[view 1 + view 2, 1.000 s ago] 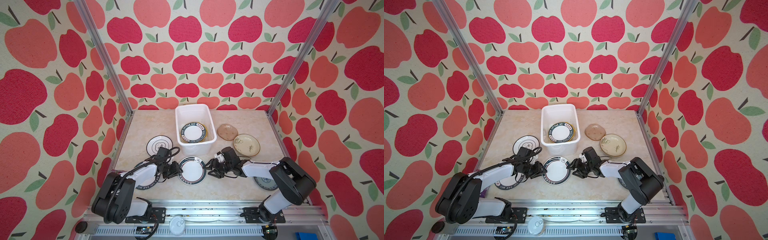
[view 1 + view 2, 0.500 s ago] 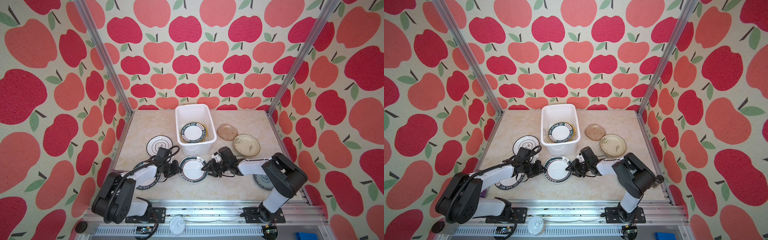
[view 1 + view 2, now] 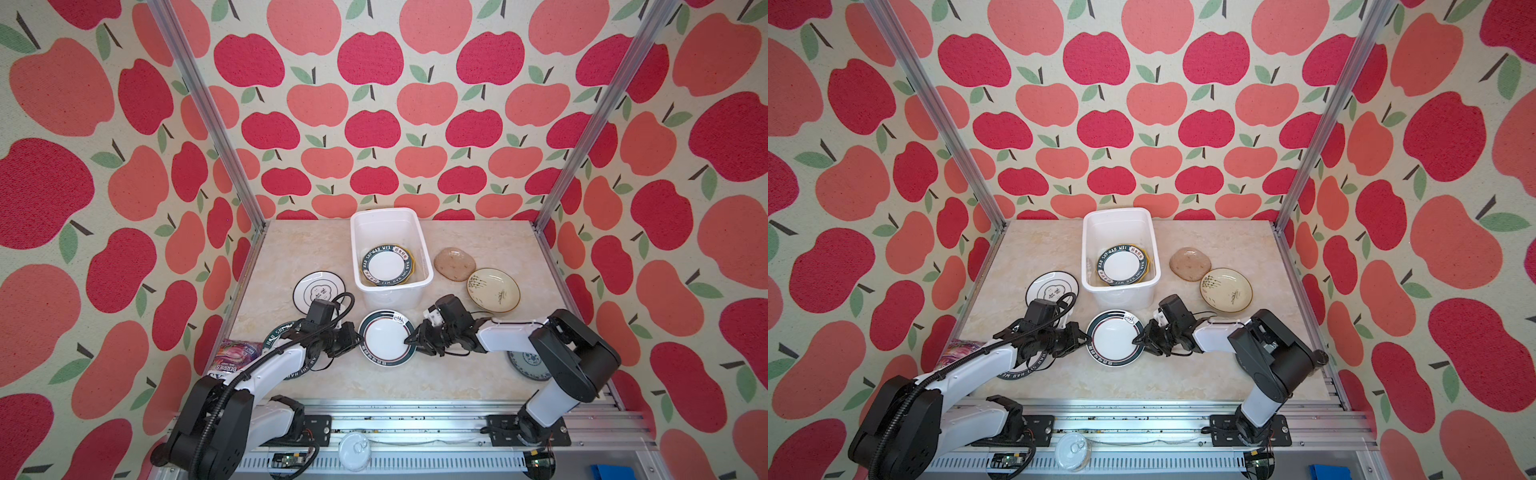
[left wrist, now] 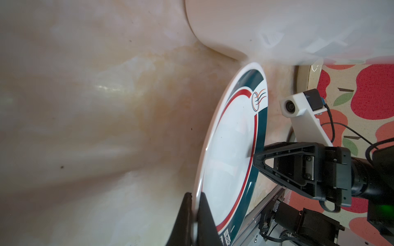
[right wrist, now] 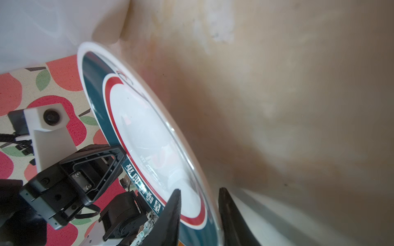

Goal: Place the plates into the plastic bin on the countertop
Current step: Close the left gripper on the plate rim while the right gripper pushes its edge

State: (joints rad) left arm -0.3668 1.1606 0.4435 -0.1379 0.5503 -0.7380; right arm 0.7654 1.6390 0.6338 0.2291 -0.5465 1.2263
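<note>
**Left gripper (image 4: 195, 194) has clamped and right gripper (image 5: 199, 191) has narrowed on the teal plate (image 3: 384, 338)**

Just beyond both grippers, the bin (image 3: 384, 296) holds a lettered plate (image 3: 384, 266) atop a yellow plate (image 3: 413, 262). Left jaws are pressed together on the teal plate's rim. Right jaws straddle the opposite rim, partly apart. The plate's far edge sits just beside the bin wall, and other plates lie behind both grippers.

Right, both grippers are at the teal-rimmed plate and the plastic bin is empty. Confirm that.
Wrong on the bin: both top views show the plastic bin holding a lettered plate. The left gripper and right gripper are indeed at the teal-rimmed plate.
</note>
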